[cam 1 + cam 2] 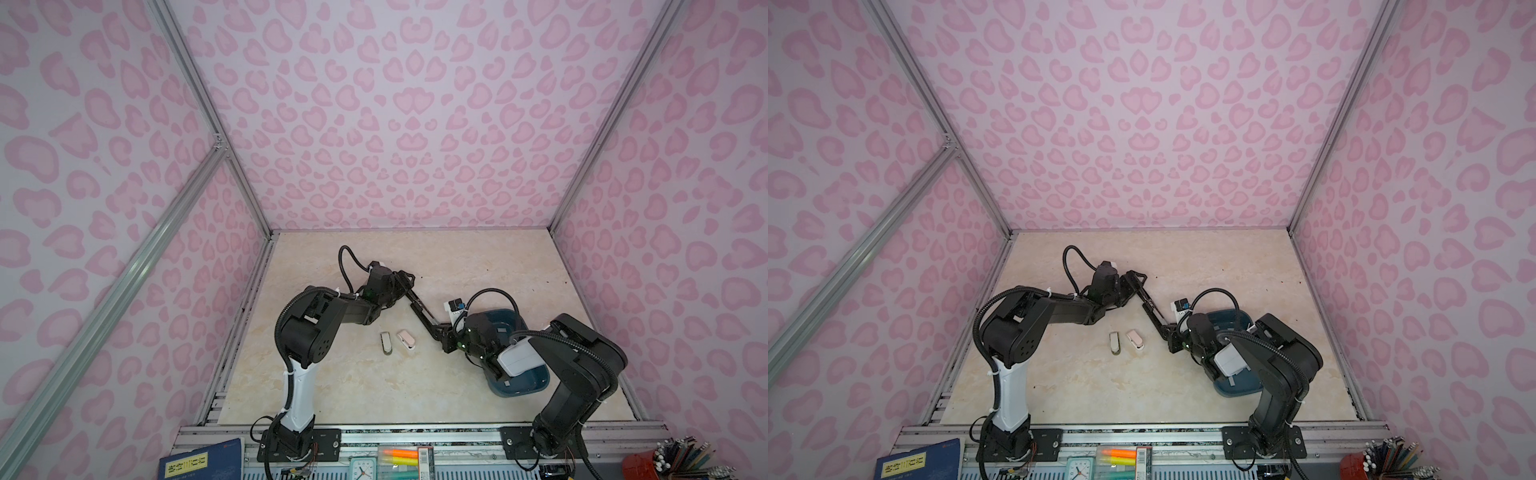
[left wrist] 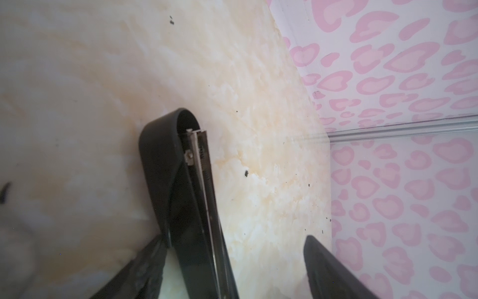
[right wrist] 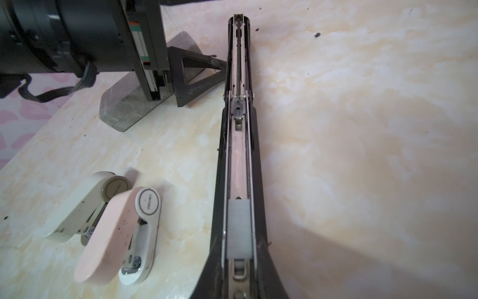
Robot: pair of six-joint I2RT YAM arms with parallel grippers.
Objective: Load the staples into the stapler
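The black stapler [image 1: 422, 309] [image 1: 1152, 309] lies opened out flat on the marble table between my two grippers. In the right wrist view its magazine channel [image 3: 239, 160] faces up, with a short grey strip of staples [image 3: 239, 229] lying in the channel near my right gripper [image 3: 239, 269]. That gripper [image 1: 444, 336] is shut on the stapler's base end. My left gripper [image 1: 401, 282] [image 2: 232, 248] is open around the far cover end [image 2: 165, 160]. The cover lies against one finger [image 2: 134, 271], and the other finger [image 2: 331, 269] stands well apart.
A white-and-olive mini stapler [image 1: 386, 343] and a pink one [image 1: 406, 340] lie left of the black stapler. A grey speckled block [image 3: 121, 108] sits under my left wrist. A blue bin [image 1: 523, 374] lies beneath my right arm.
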